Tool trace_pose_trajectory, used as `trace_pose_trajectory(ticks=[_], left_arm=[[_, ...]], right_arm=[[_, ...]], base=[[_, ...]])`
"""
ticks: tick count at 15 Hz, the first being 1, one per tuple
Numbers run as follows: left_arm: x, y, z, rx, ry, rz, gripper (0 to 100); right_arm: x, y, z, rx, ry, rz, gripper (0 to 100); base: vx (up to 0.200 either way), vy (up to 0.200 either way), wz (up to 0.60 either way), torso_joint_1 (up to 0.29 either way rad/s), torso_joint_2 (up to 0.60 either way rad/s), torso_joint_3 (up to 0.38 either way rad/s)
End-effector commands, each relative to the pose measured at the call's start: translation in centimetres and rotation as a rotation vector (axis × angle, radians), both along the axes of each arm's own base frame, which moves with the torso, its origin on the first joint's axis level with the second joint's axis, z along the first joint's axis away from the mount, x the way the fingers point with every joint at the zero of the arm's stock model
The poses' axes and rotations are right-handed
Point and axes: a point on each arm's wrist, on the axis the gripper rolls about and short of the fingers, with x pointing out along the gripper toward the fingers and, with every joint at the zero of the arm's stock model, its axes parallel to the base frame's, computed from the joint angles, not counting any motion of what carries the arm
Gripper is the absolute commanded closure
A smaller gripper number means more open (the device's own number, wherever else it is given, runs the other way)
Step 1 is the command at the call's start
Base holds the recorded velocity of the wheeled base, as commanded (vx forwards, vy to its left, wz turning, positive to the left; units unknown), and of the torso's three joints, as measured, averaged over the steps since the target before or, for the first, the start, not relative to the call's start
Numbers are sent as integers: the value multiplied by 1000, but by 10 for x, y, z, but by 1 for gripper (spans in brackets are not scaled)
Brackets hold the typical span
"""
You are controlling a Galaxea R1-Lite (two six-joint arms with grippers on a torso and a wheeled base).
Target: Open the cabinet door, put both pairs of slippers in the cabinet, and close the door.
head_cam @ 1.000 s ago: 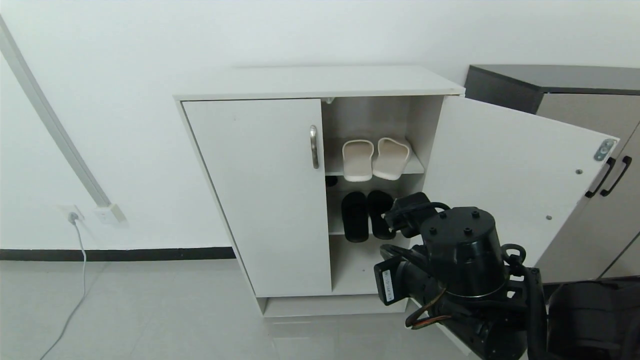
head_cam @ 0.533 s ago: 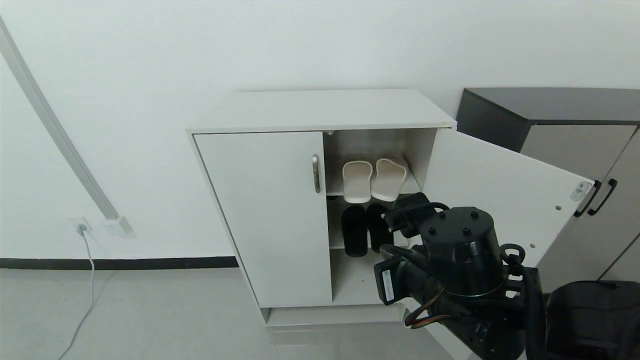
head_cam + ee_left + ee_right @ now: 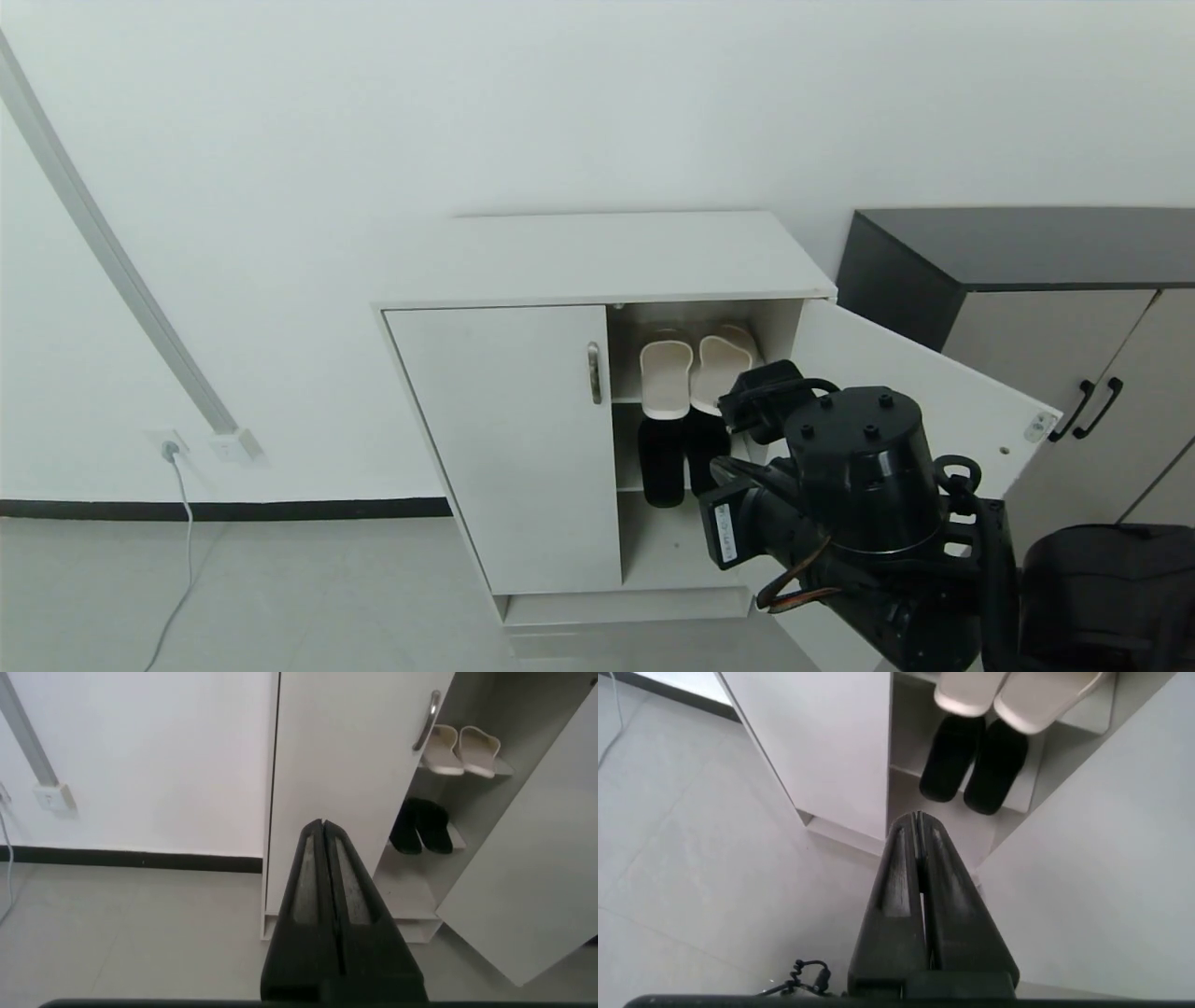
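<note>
Both slipper pairs shelved, right cabinet door [image 3: 920,397] standing open.
Inside the cabinet [image 3: 607,257], the beige slippers [image 3: 689,373] sit on the upper shelf. The black slippers [image 3: 661,462] lie at their 6 o'clock on the shelf below, and the open door swings out at 3 o'clock. The left gripper [image 3: 323,827] and right gripper [image 3: 918,819] each have their fingers pressed together, holding nothing.

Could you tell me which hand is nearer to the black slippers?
Right. The right hand sits close in front of the black slippers; the left hand is farther back.
</note>
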Motion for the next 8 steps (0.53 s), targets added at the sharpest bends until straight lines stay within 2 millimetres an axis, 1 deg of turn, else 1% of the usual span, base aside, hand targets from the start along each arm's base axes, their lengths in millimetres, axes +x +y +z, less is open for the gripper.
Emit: trace_pose_trajectory(ticks=[1, 5, 8], left_arm=[[0, 0, 0, -1, -1, 1, 100], [0, 0, 0, -1, 1, 1, 100], [0, 0, 0, -1, -1, 2, 100]], right_arm=[[0, 0, 0, -1, 1, 0, 100], [0, 0, -2, -6, 5, 0, 100], [-1, -1, -3, 3, -2, 0, 100]], base=[[0, 0, 0, 227, -520, -310], [0, 0, 0, 227, -553, -320], [0, 0, 0, 256, -579, -333]])
